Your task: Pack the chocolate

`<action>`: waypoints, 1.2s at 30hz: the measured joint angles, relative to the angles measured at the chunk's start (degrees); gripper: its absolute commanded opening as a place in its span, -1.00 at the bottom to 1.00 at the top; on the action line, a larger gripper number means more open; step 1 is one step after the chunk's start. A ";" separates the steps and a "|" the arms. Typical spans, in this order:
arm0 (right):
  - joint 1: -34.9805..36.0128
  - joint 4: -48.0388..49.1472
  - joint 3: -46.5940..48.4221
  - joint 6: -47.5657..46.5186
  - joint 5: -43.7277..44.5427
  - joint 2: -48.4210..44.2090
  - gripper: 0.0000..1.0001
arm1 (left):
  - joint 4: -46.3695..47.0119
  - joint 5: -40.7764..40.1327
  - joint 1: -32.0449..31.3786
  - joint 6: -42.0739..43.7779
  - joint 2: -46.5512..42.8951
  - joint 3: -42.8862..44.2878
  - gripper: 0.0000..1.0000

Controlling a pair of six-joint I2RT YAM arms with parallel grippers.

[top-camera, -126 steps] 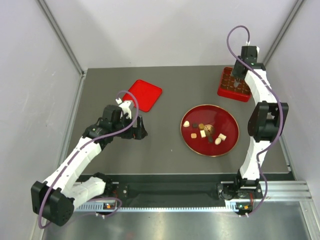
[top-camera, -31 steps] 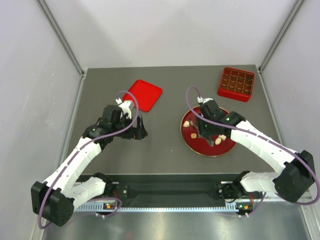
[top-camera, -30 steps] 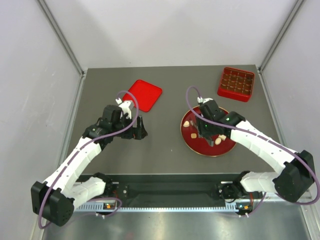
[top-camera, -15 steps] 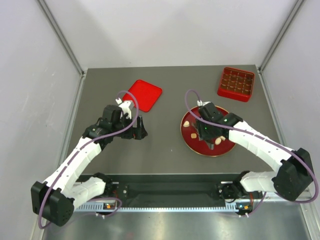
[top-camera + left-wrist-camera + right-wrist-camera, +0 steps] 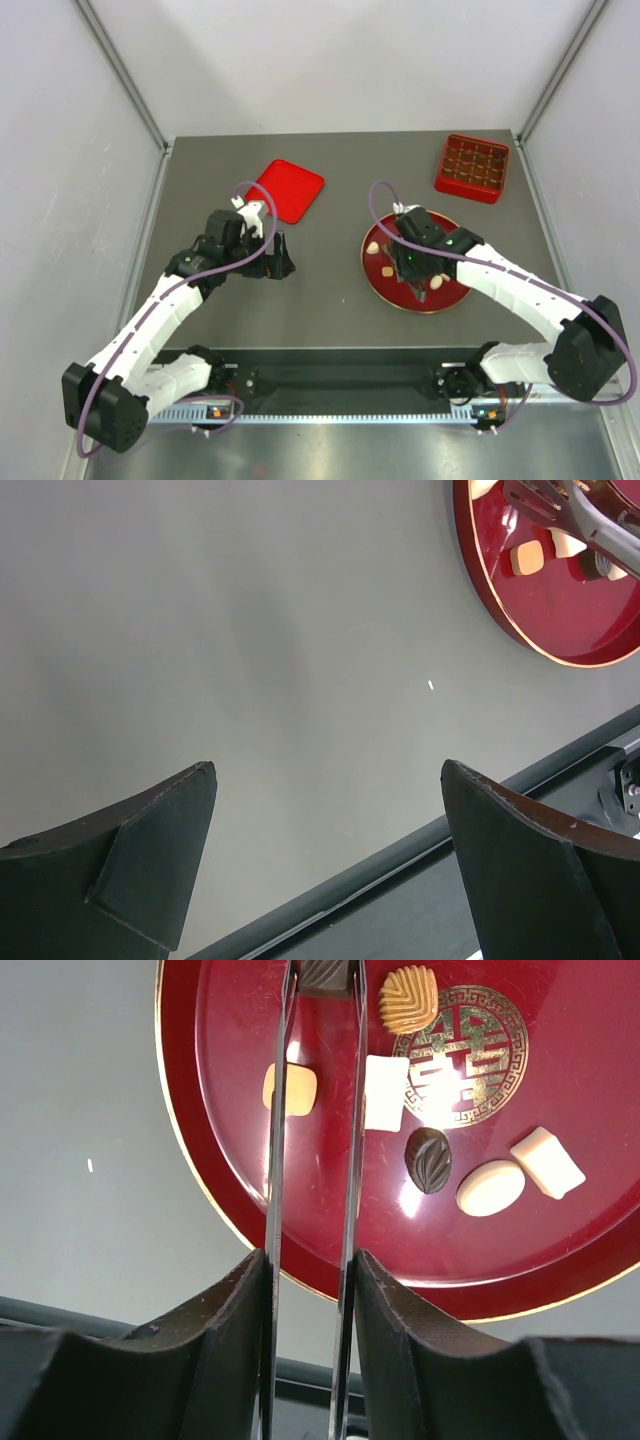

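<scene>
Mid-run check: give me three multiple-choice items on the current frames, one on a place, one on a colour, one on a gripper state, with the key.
1. Where is the compartment tray?
A) far right corner of the table
B) near left corner
C) table centre

2. What colour is the piece between the tips of the tongs?
A) cream
B) dark brown
C) tan

3. How is the left gripper?
A) open, holding nothing
B) shut on a chocolate
C) shut on the tongs

Key: 1 A, the top view shows it at the far right; 2 B, the right wrist view shows a dark piece there; 3 A, the left wrist view shows a wide gap with nothing in it.
</scene>
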 measured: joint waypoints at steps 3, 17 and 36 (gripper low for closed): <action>0.04 -0.35 0.15 0.00 0.31 0.00 -0.29 | 0.00 0.02 0.00 0.00 0.00 0.00 0.98; -1.38 -5.38 13.73 -1.70 3.28 3.32 -0.35 | 0.02 0.04 0.00 0.00 0.00 0.00 0.98; -27.56 -0.35 39.17 -8.90 6.80 25.64 -0.36 | 0.04 1.38 0.00 0.00 -0.02 -0.02 0.98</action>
